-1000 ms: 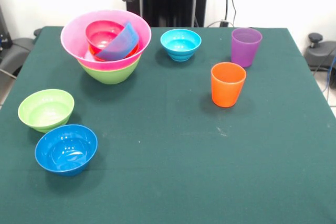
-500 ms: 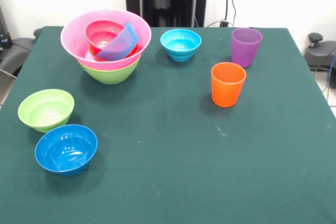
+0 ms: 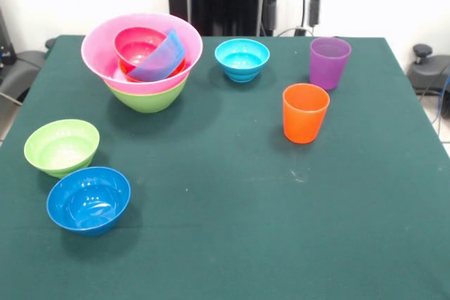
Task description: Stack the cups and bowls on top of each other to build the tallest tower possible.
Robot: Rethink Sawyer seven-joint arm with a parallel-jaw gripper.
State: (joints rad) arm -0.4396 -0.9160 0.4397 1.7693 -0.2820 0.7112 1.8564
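Nearest the camera a dark blue bowl (image 3: 88,199) sits loose on the green table (image 3: 246,244), with a lime green bowl (image 3: 62,146) just behind it, almost touching; both are close to the table's left edge, so a reach for either has little margin on that side. The wide middle of the cloth is open room. Farther back stands the orange cup (image 3: 305,112), then the purple cup (image 3: 330,62), apart from each other, and a small cyan bowl (image 3: 242,59). The tower (image 3: 143,57) rises at the far left: a green base, the big pink bowl, red and blue ones nested inside, the blue one tilted. The gripper (image 3: 290,1) hangs empty and spread open near the purple cup; picking another piece seems next, needing a clean descent.
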